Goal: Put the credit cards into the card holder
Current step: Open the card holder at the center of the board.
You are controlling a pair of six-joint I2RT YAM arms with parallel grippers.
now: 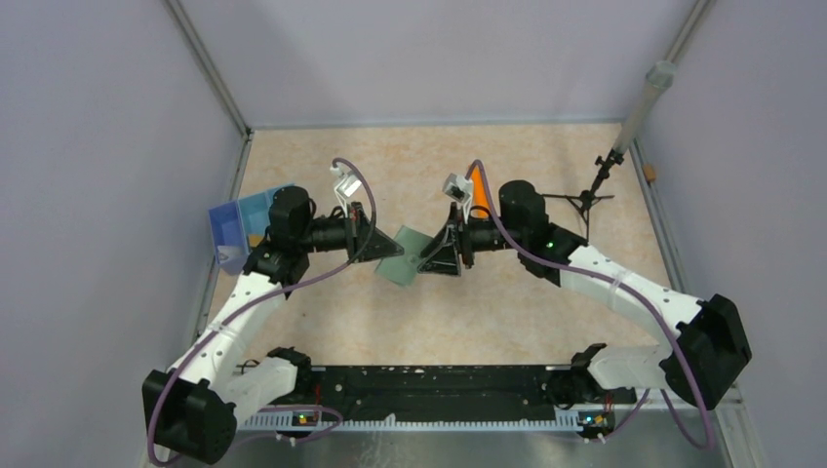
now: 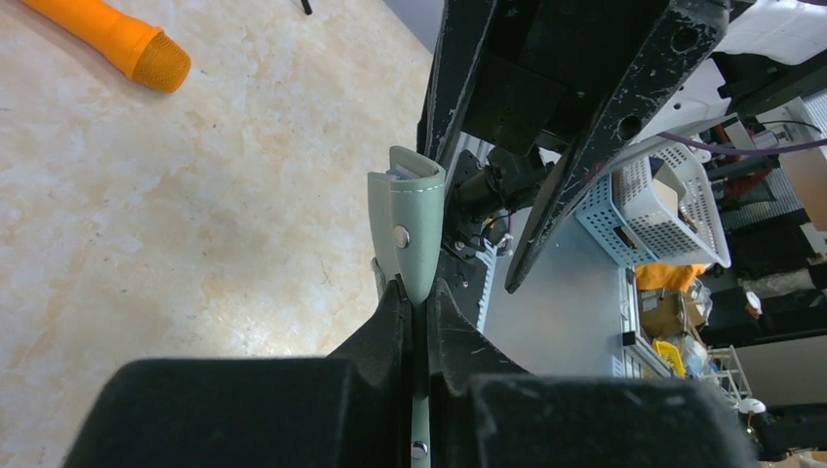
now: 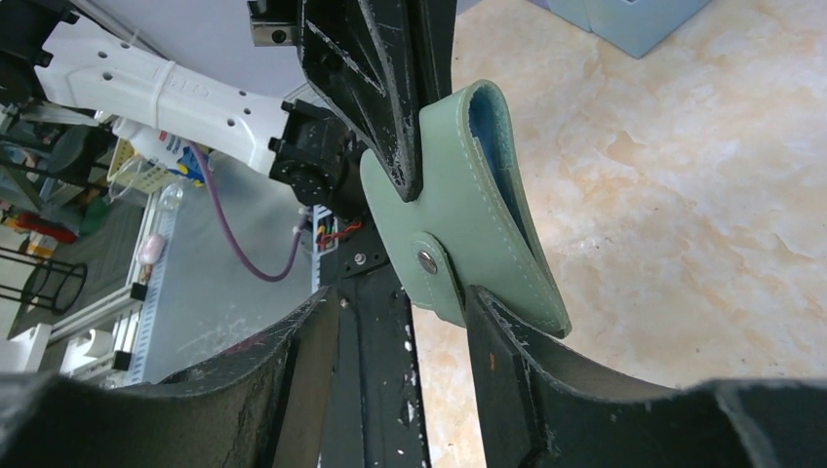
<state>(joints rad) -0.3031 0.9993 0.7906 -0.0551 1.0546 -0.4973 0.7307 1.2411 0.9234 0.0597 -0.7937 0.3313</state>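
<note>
left gripper (image 2: 413,292) pinched card holder (image 2: 417,229) edge tight between its tips | right gripper (image 3: 400,307) stood half-open, card holder beside one finger, unclamped

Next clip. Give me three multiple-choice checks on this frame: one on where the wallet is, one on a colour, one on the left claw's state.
1. Where on the table is the wallet?
A. near edge
B. far edge
C. middle

2. What colour is the wallet's lining?
A. pale blue
B. red
C. yellow

3. The left claw is:
A. wide open
B. shut on the wallet
C. out of view

Answers:
1 C: the top view shows it at mid-table.
2 A: the right wrist view shows blue inside the fold.
3 B: the left wrist view shows it pinching the wallet's edge.
</note>
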